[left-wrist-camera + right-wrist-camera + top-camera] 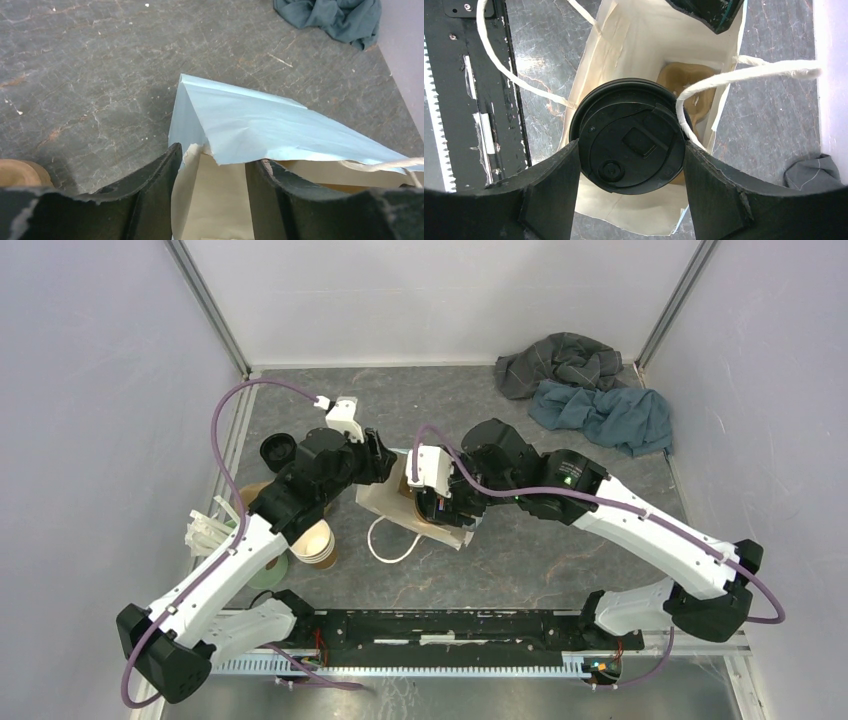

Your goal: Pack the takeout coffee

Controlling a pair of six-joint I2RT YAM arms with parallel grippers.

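From above, both arms meet over a paper bag (385,502) standing mid-table (560,560), with the left gripper (385,465) at the bag's far-left rim and the right gripper (440,505) directly over its mouth; the right gripper's own body hides what it carries. In the left wrist view, the two dark fingers stand apart with the bag's torn upper edge between them. The gap is far wider than the paper, so this claw reads as spread rather than pinching the rim. In the right wrist view, the takeout coffee (631,150) sits lid-up between the right fingers, which press against either side of its black lid. The cup hangs above the open mouth and is not yet down inside. A brown moulded shape (684,80) lies on the bag's floor beyond it, and a white string handle (744,72) curls against the lid's right side. The step in hand looks like lowering the cup into the bag. The next move calls for a straight descent that keeps the cup upright, clears the string, and lands it beside or in the brown shape before the fingers let go.
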